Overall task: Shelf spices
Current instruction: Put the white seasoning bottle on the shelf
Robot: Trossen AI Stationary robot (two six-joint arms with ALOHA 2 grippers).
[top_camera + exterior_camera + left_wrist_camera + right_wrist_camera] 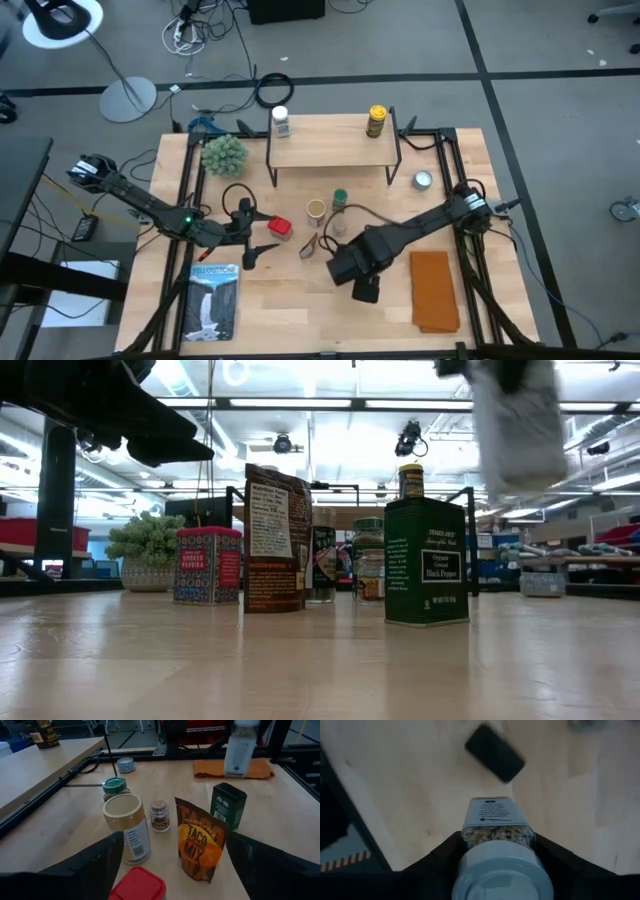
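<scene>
My right gripper (497, 851) is shut on a clear spice jar with a pale cap (496, 832), held above the table over a black box (495, 752); the jar also shows raised in the low view (515, 420). My left gripper (262, 233) is open, its fingers standing either side of a red tin (137, 885) without touching it. Past the tin stand a tan canister (125, 827), a green-capped jar (115, 787), a small brown jar (160, 815), an orange packet (200, 842) and a dark green tin (228, 805). The shelf (333, 145) carries a white-capped jar (280, 120) and a yellow-capped jar (376, 120). My right gripper pinches the jar between its two fingers at its cap end, by the shoulder just under the cap (496, 837). The fingers come from above, pointing down. The jar hangs upright below them, its base (492, 810) lifted clear of the table.
A fuzzy green plant (223, 153) stands left of the shelf and a flat silver round tin (423, 180) right of it. An orange cloth (433, 290) lies near the right edge, a booklet (213, 300) at the near left. Black frame rails (455, 135) border the table.
</scene>
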